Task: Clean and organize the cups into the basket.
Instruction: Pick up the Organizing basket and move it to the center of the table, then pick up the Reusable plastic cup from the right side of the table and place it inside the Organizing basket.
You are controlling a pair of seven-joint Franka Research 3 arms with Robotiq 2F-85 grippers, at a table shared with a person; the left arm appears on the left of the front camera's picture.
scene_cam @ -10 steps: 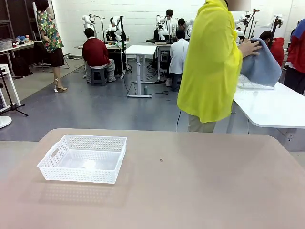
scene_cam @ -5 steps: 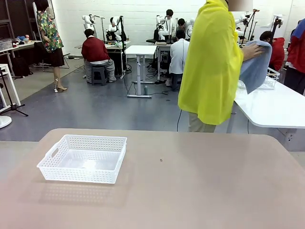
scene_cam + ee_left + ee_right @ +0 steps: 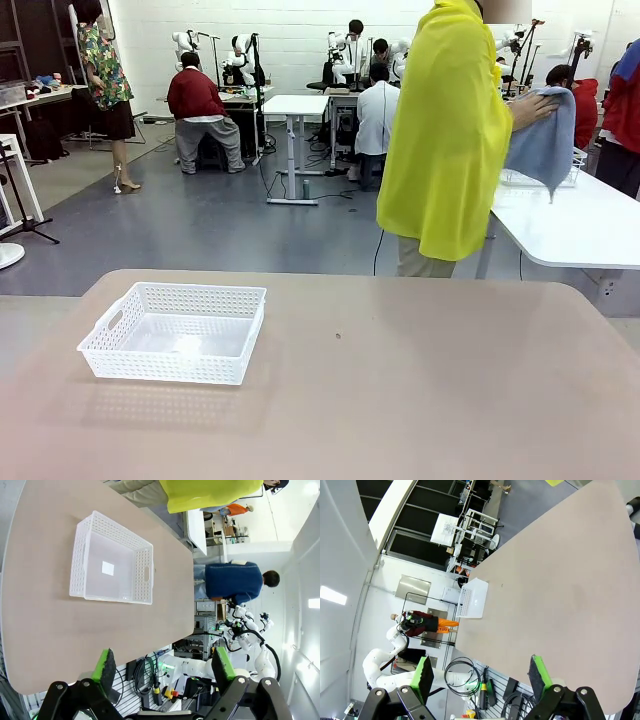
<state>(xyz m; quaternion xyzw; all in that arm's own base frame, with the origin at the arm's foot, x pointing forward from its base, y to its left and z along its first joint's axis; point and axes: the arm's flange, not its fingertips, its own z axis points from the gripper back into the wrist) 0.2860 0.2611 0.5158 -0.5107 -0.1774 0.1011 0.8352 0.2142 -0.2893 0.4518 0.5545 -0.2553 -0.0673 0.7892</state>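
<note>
White plastic lattice made up the basket [image 3: 172, 333], which sat flat on the tan counter [image 3: 420, 400]. From the left wrist view the basket [image 3: 111, 560] lay well ahead of the left gripper [image 3: 164, 662], beyond its fingertips and off toward the finger on the picture's left, nowhere near touching. Its pale floor showed in full, with one small white square patch [image 3: 107, 568] near the middle. The left gripper hung above the counter with its green pads spread wide, holding nothing. The right gripper [image 3: 482, 674] was likewise spread wide and held nothing; the basket [image 3: 471, 598] stood far ahead of it, across the counter [image 3: 560, 580]. Past the counter's far edge a person in a yellow top [image 3: 445, 130] faced away, one hand [image 3: 530, 105] lifting a blue-grey cloth [image 3: 545, 140] over a wire basket [image 3: 520, 180] on a neighbouring white table [image 3: 580, 225]; what that one held I could not tell
</note>
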